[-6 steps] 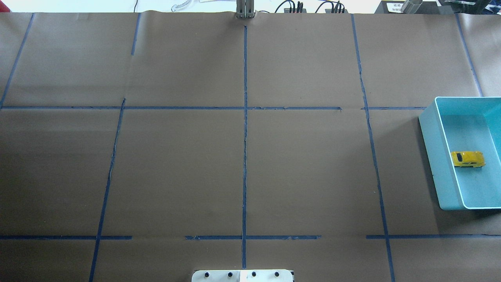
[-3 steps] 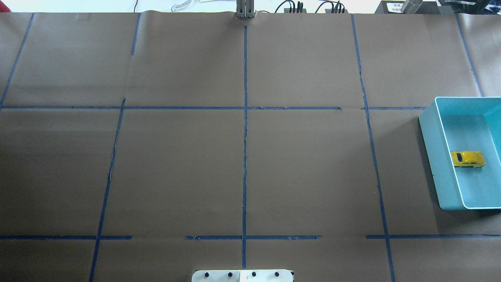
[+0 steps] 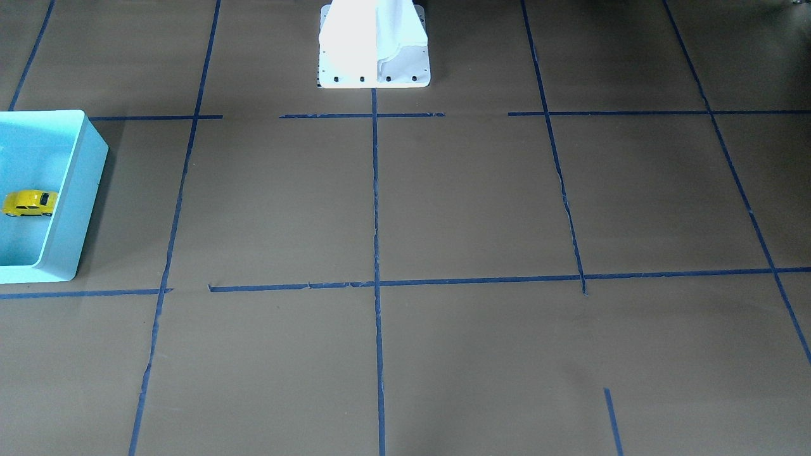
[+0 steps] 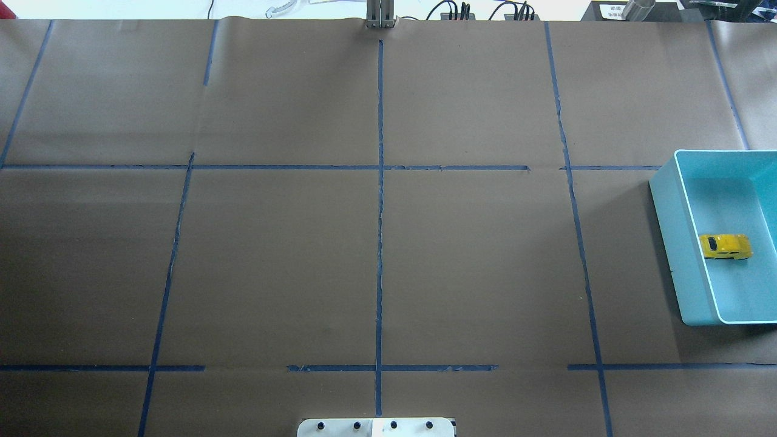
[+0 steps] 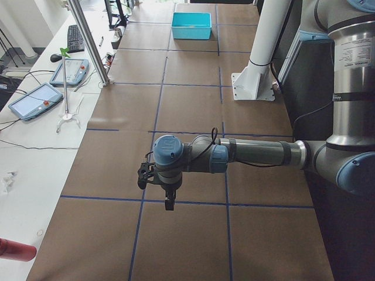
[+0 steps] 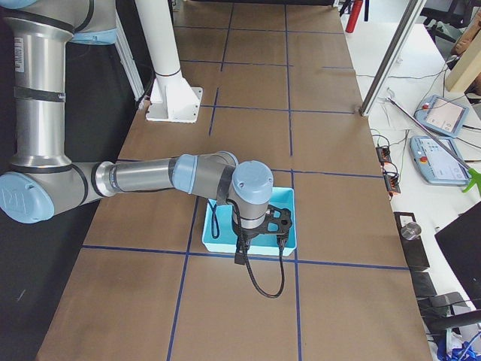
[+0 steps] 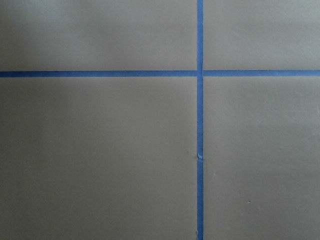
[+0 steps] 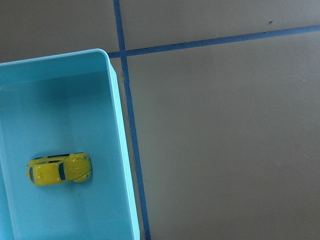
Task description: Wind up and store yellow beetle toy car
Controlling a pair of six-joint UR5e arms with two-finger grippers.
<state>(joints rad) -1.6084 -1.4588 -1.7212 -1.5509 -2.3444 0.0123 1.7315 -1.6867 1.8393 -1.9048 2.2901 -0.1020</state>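
far right overhead, the tiny yellow beetle toy car (image 4: pixel 726 246) sits unmoved in the teal plastic bin (image 4: pixel 666 230): apparently stored. left gripper (image 5: pixel 169 200) and right gripper (image 6: pixel 240 253) jaws: cannot tell.

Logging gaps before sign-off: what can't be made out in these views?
Blue bin: one side cut off by the overhead view's right edge.
Yellow beetle toy car: nothing shows whether it is wound.
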